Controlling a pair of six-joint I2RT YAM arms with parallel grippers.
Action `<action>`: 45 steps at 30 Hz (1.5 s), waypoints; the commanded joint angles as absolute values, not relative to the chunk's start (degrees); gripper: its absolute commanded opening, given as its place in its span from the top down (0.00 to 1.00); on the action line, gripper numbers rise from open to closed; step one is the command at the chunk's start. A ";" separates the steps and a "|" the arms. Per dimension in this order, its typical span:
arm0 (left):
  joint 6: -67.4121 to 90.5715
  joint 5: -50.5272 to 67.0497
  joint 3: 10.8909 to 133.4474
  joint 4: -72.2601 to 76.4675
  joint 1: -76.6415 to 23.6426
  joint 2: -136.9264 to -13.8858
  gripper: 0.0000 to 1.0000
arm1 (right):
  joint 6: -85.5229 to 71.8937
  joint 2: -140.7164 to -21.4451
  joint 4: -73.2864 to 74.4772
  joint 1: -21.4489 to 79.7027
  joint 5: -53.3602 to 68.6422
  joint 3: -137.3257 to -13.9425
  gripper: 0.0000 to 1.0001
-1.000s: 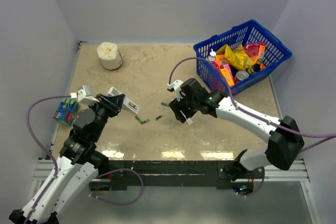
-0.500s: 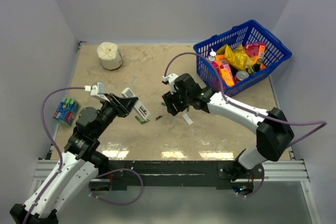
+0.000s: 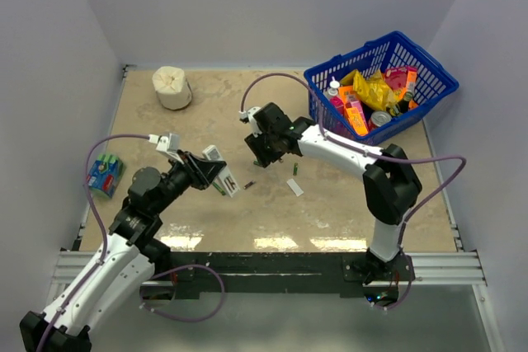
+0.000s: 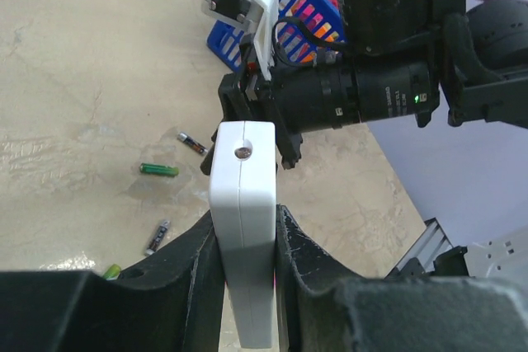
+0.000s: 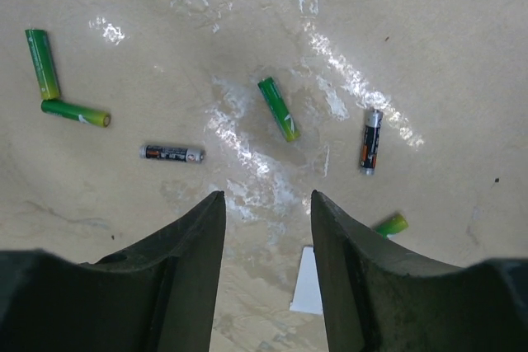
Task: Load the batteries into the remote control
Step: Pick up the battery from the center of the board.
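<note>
Item 1, remote control: slim white bar, clamped by its long sides between the two fingers of the left gripper; its free end sticks out past the fingertips, with a small round mark near the tip; in the top view it is lifted off the table, left of centre and tilted

Item 2, left gripper: clenched on the remote control, both fingers pressed against its sides

Item 3, right gripper: jaws parted with nothing between them; only tabletop and the white flat piece lying on it show in the gap; pointing down over the loose cells near the middle of the table

Item 4, batteries, six loose on the table in the right wrist view: two green ones meeting end to end in a corner shape at upper left; a dark one beyond the left finger; a green one just ahead of the gap; a dark one to its right; a green one partly hidden by the right finger

Item 5, white flat piece: lying on the table between the fingers' bases

Item 6, blue basket: far right corner, filled with assorted packets

Item 7, white roll: far left

Item 8, wrapped pack of green cells: left edge, well apart from the loose ones
</note>
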State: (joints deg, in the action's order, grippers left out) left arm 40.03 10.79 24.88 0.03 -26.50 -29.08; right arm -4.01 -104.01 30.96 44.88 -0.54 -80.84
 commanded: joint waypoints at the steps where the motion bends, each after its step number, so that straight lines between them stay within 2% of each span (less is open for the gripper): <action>1: 39.19 12.93 21.71 7.90 -25.31 -31.28 1.00 | -0.79 -106.61 35.06 44.48 -1.05 -86.39 0.53; 7: 41.48 15.20 18.46 13.96 -20.49 -34.36 1.00 | -1.14 -109.94 37.44 41.94 -5.89 -88.50 0.57; 16: 48.68 33.30 12.13 32.42 -7.93 -41.74 1.00 | -1.14 -115.04 41.56 39.03 -7.12 -94.04 0.66; 31: 44.83 36.56 14.50 31.55 -7.21 -43.86 1.00 | -0.79 -122.60 45.96 38.85 -5.45 -101.77 0.74; 45: 45.97 37.71 14.41 33.13 -7.21 -43.51 1.00 | -0.70 -127.61 47.81 38.76 -5.19 -106.25 0.75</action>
